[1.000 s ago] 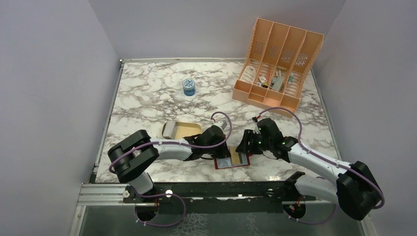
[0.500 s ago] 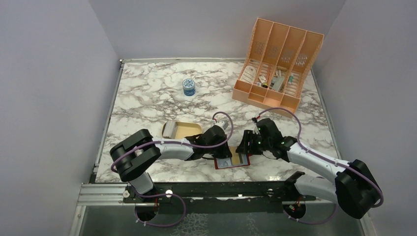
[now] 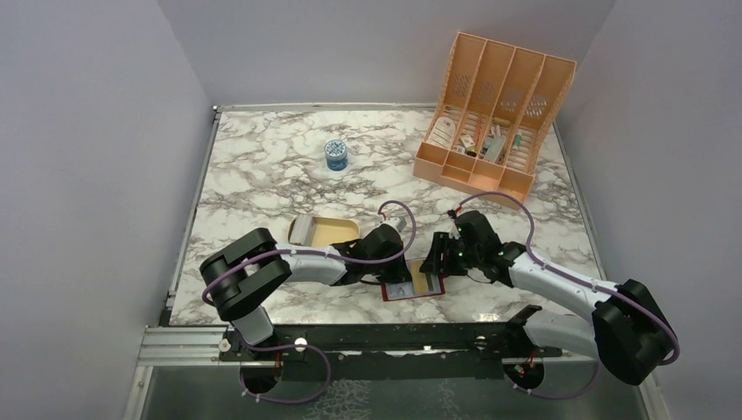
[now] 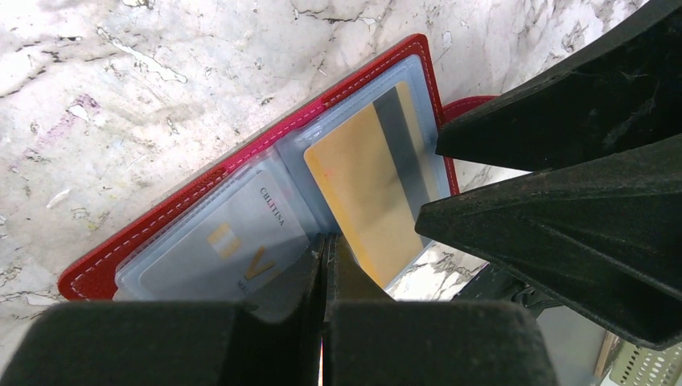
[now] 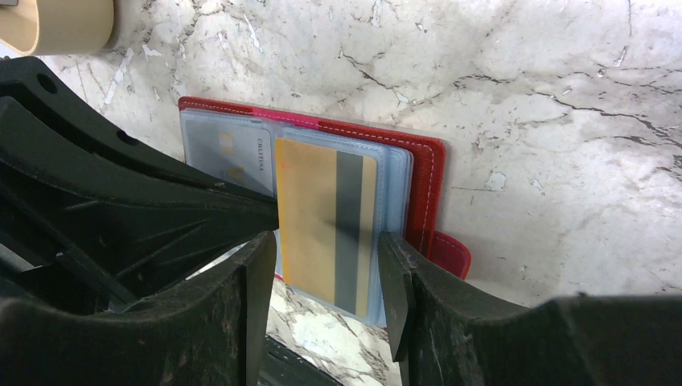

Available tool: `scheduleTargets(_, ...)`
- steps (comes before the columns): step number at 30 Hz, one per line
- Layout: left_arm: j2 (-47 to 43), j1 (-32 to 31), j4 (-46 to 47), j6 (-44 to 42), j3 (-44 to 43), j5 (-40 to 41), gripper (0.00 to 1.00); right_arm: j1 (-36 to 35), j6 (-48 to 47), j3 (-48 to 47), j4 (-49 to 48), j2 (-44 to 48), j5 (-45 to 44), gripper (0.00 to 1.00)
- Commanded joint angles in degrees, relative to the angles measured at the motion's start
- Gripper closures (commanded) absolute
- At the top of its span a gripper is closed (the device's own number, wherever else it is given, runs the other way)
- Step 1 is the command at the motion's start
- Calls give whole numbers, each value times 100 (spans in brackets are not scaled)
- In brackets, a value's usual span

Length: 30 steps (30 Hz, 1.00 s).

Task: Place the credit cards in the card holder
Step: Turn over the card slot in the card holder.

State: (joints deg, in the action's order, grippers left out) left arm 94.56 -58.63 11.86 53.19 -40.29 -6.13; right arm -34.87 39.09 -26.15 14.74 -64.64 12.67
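The dark red card holder (image 3: 430, 291) lies open near the table's front edge, its pale blue pockets facing up. A gold card (image 5: 310, 217) with a dark stripe lies at its right pocket, and a silver card (image 4: 225, 249) sits in the left pocket. My left gripper (image 4: 324, 261) is shut, with its tips down on the holder's middle fold (image 3: 398, 278). My right gripper (image 5: 326, 281) is open, one finger on each side of the gold card's near end (image 3: 430, 264). A greyish stack of cards (image 3: 303, 230) rests in the tan tray.
The shallow tan tray (image 3: 337, 230) sits just left of and behind the holder. A small blue jar (image 3: 336, 154) stands at the back middle. A peach slotted organizer (image 3: 490, 114) is at the back right. The table's front edge runs just below the holder.
Both arms have shifted only slightly. The holder and the gold card lie where they were.
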Motion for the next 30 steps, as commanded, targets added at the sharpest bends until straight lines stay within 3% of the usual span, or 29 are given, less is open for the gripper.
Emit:
scheduleTargets(1, 75, -34, -96, -72, -71, 55, 100, -28, -85, 64, -267, -70, -63, 50)
scheduleTargets(22, 98, -47, 5, -19, -41, 24, 100, -28, 145, 185, -708, 30, 578, 50)
scheduleTargets(30, 45, -53, 10, -10, -22, 31, 100, -28, -58, 97, -157, 260, 62, 50)
